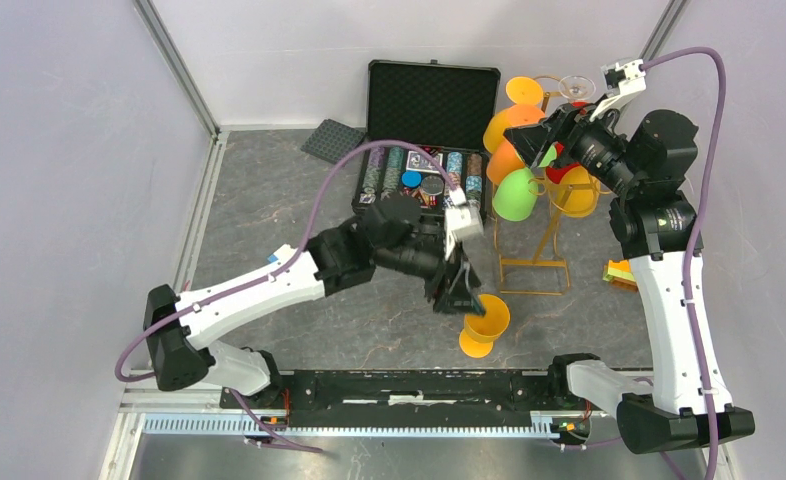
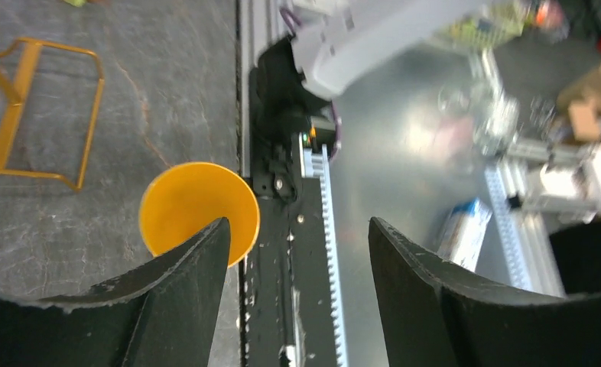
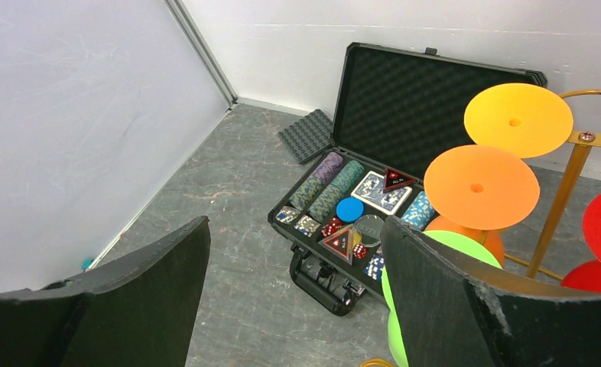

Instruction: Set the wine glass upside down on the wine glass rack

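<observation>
An orange-yellow wine glass (image 1: 485,322) sits on the grey table in front of the rack, its round face showing in the left wrist view (image 2: 194,206). My left gripper (image 1: 465,298) hangs just beside and above it, open and empty (image 2: 297,229); one finger overlaps the glass's edge in view, and I cannot tell if it touches. The gold wire wine glass rack (image 1: 535,262) stands at the right, with orange, green, yellow and red glasses hanging upside down. My right gripper (image 1: 532,140) is open and empty (image 3: 294,229), high beside the rack's top (image 3: 561,191).
An open black case of poker chips (image 1: 431,130) lies behind the left gripper and also shows in the right wrist view (image 3: 374,199). A dark foam pad (image 1: 333,140) lies at the back. A small orange block (image 1: 619,272) lies right of the rack. The arms' base rail (image 1: 419,385) runs along the near edge.
</observation>
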Available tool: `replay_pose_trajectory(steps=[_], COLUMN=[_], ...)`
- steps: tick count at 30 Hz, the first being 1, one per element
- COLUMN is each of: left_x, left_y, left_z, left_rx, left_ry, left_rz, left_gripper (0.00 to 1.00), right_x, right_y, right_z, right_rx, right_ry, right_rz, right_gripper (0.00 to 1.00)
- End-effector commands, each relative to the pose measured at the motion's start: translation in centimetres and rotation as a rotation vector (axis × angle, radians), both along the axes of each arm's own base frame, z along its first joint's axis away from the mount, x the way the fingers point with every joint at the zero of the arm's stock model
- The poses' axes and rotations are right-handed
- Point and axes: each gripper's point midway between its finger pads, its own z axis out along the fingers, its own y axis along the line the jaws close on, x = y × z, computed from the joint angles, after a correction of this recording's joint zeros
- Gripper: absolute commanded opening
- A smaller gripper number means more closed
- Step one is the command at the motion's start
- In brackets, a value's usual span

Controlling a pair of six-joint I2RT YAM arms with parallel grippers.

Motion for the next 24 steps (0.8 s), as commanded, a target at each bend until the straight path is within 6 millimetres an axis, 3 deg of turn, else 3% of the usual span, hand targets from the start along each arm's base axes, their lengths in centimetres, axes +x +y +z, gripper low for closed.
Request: replay_pose_trajectory(steps=[1,6,11,21,24], left_x=[-2.6,-4.4,-4.8,-3.3,-3.2], left_y=[0.6,-0.6,-2.2,-4.4,-4.5], left_z=[-3.4,-6.1,-9.0,-12.0,-11.8], left_rx=[0.039,0.112,0.220,0.352,0.364], left_ry=[-0.318,-0.457,-0.550,-0.614,-0.628], left_rz=[-0.204,-0.316,-0.329,-0.249,-0.248], left_gripper=[0.72,0.72,0.68,0.56,0.54], right_x=[0.2,0.2,0.2,0.0,0.0], right_y=[-0.2,-0.1,0.0,0.1,0.0], right_z=[0.6,0.4,0.1,-0.3,-0.2], right_rx=[0.001,0.005,0.011,0.011,0.010], right_ry=[-0.028,-0.021,-0.013,-0.005,-0.008], right_rz=[-0.006,-0.004,0.002,0.007,0.006], right_gripper=[0.86,0.86,0.86,0.87,0.87])
